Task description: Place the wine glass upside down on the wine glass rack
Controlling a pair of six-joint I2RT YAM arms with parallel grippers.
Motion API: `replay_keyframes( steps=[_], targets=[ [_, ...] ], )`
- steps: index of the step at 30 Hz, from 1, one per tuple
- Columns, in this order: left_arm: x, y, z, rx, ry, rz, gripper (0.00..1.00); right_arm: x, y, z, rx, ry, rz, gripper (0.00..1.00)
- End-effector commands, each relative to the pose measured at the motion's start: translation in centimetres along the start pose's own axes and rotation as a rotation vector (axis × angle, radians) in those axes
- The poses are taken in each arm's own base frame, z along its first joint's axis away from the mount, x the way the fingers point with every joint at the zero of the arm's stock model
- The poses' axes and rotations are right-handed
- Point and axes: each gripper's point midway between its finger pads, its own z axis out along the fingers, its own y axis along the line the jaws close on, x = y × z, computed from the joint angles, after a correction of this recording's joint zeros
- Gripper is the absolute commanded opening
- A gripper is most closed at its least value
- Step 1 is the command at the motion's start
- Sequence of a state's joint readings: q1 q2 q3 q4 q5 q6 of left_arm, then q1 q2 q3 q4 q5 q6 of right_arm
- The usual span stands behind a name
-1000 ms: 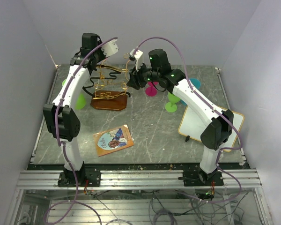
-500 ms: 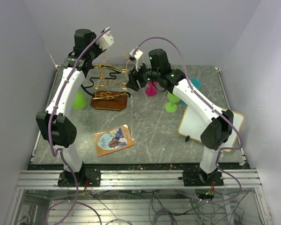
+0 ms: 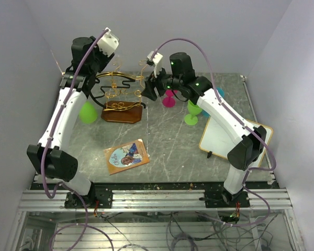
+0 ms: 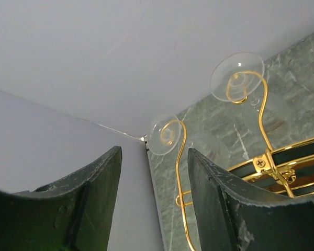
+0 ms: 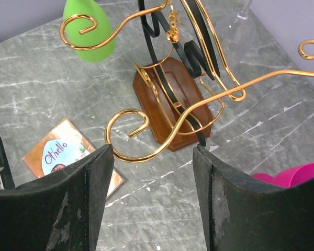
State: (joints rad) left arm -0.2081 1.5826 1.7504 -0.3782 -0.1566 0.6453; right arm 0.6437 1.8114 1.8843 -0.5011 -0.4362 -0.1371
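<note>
a: i'm on the overhead, biggest first. there's the grey-green marbled table (image 3: 167, 136), with both arms up over its far half. my left arm (image 3: 63, 112) stands tall along the left side and my right arm (image 3: 220, 112) leans in from the right. the two wrists flank the rack.

b: what's over on your right?

a: a whiteboard (image 3: 227, 138), close by the right arm's elbow. next down in size is the wine glass rack (image 3: 119, 93), gold wire on a dark brown wooden base (image 3: 123, 113), at the back left of the table. in front of it a picture card (image 3: 126, 156) lies flat, and i can read "othello" on it from my right wrist.

b: goblets?

a: a green goblet (image 3: 87, 112) just left of the base. i can't tell whether it's standing or hung. right of the rack a pink goblet (image 3: 169, 99), a second green goblet (image 3: 191, 114) and a teal goblet (image 3: 218, 93) stand near each other on the table.

b: and the task glass?

a: my left wrist shows two clear ones up on the rack. the corner-side wine glass (image 4: 165, 134) has its foot seated in a gold curl. the second wine glass (image 4: 237, 77) sits the same way on the next arm over. both have feet on top and bowls faint underneath, so both are upside down.

b: tools?

a: the left gripper (image 4: 153, 157) has its fingers spread, with the corner-side glass and wall in view between them, gripping nothing. the right gripper (image 5: 153, 151) is spread as well and empty, looking down past a scroll at the base.
</note>
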Motion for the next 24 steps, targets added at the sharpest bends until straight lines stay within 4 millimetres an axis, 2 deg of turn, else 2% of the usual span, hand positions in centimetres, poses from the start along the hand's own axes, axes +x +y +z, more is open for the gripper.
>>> replay_keyframes(
  steps=[1,6,10,19,21,24],
  targets=[
    [-1.6,0.6,-1.9,-0.003,-0.073,-0.074,0.64,-1.2,0.7,-1.3,0.002,-0.007,-0.004,0.63],
    [-1.1,0.2,-3.4,0.011,-0.073,-0.088,0.66,-1.8,0.6,-1.6,0.007,-0.017,-0.01,0.66],
    [-0.8,-0.2,-4.6,0.036,-0.065,-0.125,0.71,-2.9,0.6,-2.3,0.023,-0.038,-0.029,0.68],
    [-0.7,-2.5,-6.8,0.138,-0.068,-0.24,0.91,-6.0,0.0,-6.3,0.125,-0.094,-0.113,0.72],
    [-0.9,-2.7,-7.3,0.154,-0.076,-0.259,0.94,-6.0,-0.7,-7.3,0.173,-0.09,-0.134,0.72],
    [-1.2,-3.1,-8.1,0.176,-0.094,-0.287,0.95,-5.3,-2.9,-9.0,0.25,-0.079,-0.132,0.73]
  ],
)
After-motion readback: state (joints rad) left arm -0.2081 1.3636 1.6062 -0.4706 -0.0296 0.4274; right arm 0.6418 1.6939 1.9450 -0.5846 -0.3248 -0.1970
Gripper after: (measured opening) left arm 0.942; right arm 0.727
